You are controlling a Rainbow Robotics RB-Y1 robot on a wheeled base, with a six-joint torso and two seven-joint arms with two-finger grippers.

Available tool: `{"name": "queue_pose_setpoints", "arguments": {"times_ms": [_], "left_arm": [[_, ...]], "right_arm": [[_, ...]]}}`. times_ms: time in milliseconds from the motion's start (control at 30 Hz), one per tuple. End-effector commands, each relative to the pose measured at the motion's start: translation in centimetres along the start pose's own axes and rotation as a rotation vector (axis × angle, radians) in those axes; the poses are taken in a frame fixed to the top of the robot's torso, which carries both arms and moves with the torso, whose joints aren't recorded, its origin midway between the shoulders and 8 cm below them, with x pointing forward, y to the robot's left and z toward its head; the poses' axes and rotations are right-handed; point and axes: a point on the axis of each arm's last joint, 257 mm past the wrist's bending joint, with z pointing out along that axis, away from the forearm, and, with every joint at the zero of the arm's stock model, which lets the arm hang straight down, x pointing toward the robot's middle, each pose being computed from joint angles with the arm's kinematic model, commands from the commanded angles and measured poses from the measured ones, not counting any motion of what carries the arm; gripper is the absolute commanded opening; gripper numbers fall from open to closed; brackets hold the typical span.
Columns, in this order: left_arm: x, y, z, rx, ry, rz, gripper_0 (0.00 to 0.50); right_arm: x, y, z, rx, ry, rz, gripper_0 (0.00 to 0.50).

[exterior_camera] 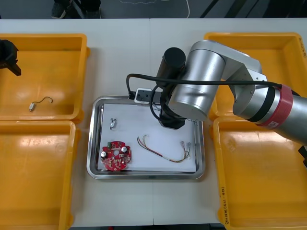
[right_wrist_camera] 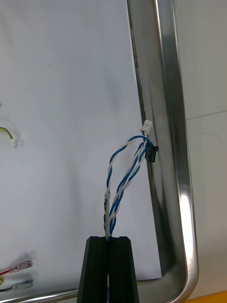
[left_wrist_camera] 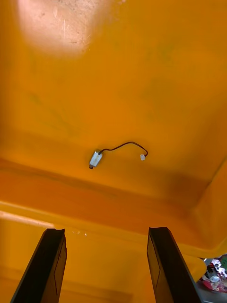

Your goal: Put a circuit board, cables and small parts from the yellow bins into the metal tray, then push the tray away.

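My right gripper (right_wrist_camera: 108,238) clenches the twisted blue and white cable (right_wrist_camera: 124,177), its plugs just beside the metal tray (right_wrist_camera: 176,142) wall in my wrist view. From the front my right arm (exterior_camera: 206,81) covers them. My left gripper (left_wrist_camera: 106,230) hangs released over a small motor with a black lead (left_wrist_camera: 118,150) in a yellow bin (left_wrist_camera: 142,71).

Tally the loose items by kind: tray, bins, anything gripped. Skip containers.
Circuit boards: 1, red circuit board in the metal tray.
Cables: 2, red and yellow cable in the tray, blue and white cable in the right gripper by the tray's rim.
Motors: 1, small motor with a black lead in the far left yellow bin below the open left gripper.
Small metal parts: 1, in the tray.
Total: 5.
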Motion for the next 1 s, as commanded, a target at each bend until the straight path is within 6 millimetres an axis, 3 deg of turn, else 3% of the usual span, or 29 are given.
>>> {"name": "queue_pose_setpoints", "arguments": {"times_ms": [33, 400, 667, 1000], "left_arm": [[-3.1, 1.4, -2.6, 0.006, -0.088, 0.147, 0.500], [-3.6, 2.3, 0.8, -0.011, -0.071, 0.287, 0.500], [-3.6, 2.0, 4.2, -0.008, -0.089, 0.329, 0.500], [-3.2, 2.3, 7.6, 0.009, -0.123, 0.358, 0.500]], "right_arm": [[-1.5, -0.2, -0.6, 0.032, -0.012, -0.062, 0.000], [-0.3, 0.7, 1.3, 0.034, 0.024, -0.088, 0.000], [0.3, 0.7, 3.1, 0.032, 0.027, -0.081, 0.000], [0.4, 0.6, 3.2, 0.034, 0.028, -0.077, 0.000]]}}
